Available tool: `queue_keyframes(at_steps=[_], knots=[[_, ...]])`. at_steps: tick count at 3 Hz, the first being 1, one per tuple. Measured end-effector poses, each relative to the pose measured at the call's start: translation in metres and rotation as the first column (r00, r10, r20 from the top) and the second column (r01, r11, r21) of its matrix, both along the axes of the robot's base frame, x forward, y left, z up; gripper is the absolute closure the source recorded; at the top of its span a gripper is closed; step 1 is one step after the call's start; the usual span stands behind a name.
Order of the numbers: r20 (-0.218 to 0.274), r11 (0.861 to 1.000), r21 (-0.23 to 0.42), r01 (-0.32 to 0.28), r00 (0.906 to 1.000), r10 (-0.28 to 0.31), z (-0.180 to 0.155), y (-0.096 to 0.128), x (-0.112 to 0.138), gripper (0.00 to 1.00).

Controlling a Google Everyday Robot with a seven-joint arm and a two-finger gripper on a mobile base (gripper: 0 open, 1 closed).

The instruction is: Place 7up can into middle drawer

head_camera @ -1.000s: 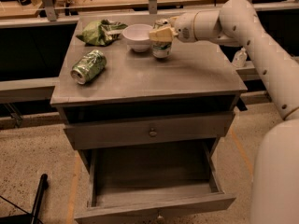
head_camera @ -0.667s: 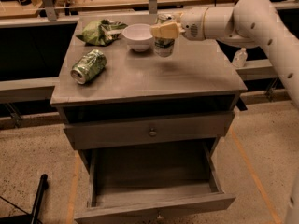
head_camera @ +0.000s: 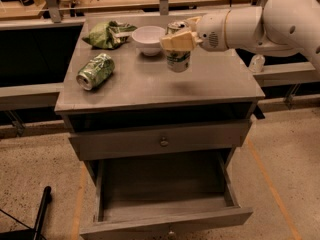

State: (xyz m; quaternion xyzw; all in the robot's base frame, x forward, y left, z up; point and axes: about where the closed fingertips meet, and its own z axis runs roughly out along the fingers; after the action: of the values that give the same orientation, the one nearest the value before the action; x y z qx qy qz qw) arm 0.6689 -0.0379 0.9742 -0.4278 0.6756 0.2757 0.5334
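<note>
The 7up can [head_camera: 178,60] is pale with a green logo and stands upright over the back middle of the grey cabinet top [head_camera: 150,86]. My gripper [head_camera: 179,40] reaches in from the right. Its beige fingers [head_camera: 175,41] are closed around the can's upper part. The can looks held slightly above the top, with a faint shadow under it. The middle drawer [head_camera: 165,204] is pulled out at the bottom front, below the can, and its flat floor is bare.
A crushed dark green can [head_camera: 95,71] lies on its side at the left of the top. A green bag [head_camera: 107,34] and a white bowl [head_camera: 148,38] sit at the back. A closed drawer front with a knob [head_camera: 163,141] is above the open drawer.
My gripper has kept hold of the can and carried it a little forward from beside the bowl. The other things on the top have not moved.
</note>
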Motion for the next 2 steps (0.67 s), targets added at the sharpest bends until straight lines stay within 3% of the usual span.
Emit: queue_keyframes(at_steps=[1,2], knots=[[0.001,1.000,0.006,-0.004,1.0000,0.004,-0.001,0.000,0.001,1.00],[0.046,0.995,0.069,-0.074,0.9964,0.071,-0.003,-0.001,-0.022,1.00]])
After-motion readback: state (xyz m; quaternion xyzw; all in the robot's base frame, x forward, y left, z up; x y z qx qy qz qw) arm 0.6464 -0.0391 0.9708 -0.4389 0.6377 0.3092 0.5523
